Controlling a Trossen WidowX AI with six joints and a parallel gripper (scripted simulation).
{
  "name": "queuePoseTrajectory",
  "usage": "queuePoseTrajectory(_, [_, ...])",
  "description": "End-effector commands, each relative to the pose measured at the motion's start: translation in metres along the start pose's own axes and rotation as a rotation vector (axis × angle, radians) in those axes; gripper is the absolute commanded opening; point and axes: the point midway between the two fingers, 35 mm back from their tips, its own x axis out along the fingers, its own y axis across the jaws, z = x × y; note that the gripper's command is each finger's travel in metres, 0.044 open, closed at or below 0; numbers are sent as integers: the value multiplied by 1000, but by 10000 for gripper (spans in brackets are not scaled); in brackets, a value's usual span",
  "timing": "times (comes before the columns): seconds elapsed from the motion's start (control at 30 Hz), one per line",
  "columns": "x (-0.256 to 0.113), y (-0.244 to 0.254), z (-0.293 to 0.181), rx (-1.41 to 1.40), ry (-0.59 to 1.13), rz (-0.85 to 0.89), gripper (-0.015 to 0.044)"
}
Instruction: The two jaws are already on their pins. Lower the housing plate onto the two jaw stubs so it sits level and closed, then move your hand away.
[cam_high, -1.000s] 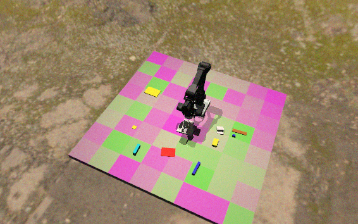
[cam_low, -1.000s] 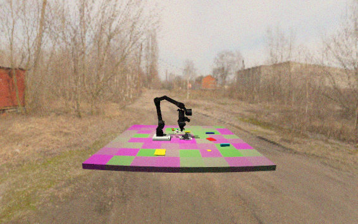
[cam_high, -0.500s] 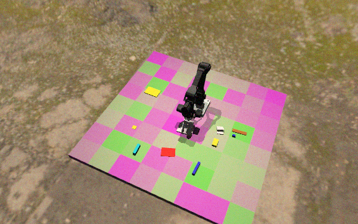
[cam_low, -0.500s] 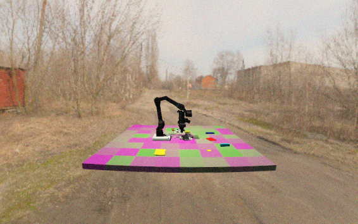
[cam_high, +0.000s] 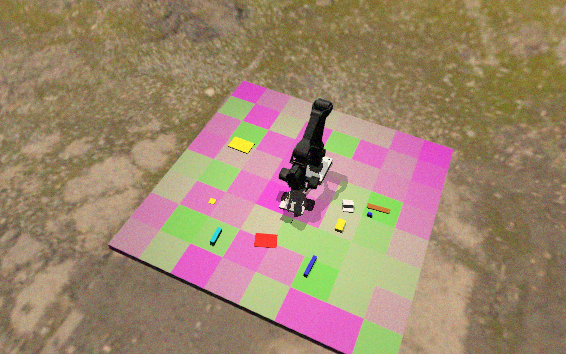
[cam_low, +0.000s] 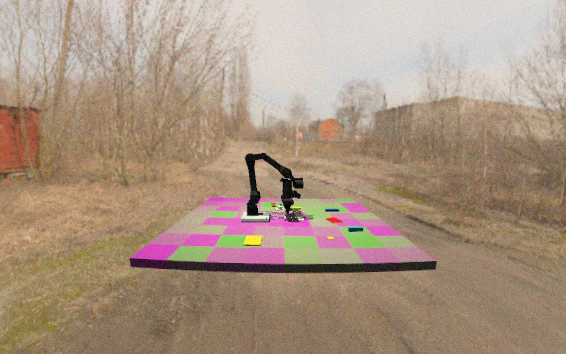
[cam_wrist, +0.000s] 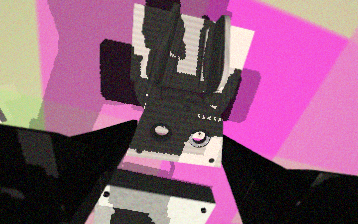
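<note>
The housing plate (cam_wrist: 200, 151), partly shaded, has two round holes and lies between the black fingers. My gripper (cam_wrist: 178, 131) (cam_high: 296, 208) is shut on it, low over the mat. The two jaws (cam_wrist: 162, 47) (cam_wrist: 217, 57) extend beyond the plate's far edge in the wrist view, mostly in dark shadow. A white piece (cam_wrist: 243, 42) shows beneath and beside them. The right hole shows a bright round end or gap; I cannot tell which. The stubs are hidden, and whether the plate touches them or sits level cannot be told.
The robot's white base (cam_high: 326, 166) (cam_low: 256, 217) stands close behind the gripper. A white block (cam_high: 348, 205), yellow block (cam_high: 340, 225) and orange bar (cam_high: 378, 208) lie to one side; a red plate (cam_high: 265, 240) (cam_low: 334, 220), blue bar (cam_high: 310, 266) and cyan bar (cam_high: 216, 236) lie farther out.
</note>
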Motion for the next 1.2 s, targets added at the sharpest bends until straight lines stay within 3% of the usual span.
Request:
queuePoseTrajectory(0.0, [9, -1, -2, 1, 12, -4, 351])
queuePoseTrajectory(1.17, [26, 0, -4, -1, 12, -3, 351])
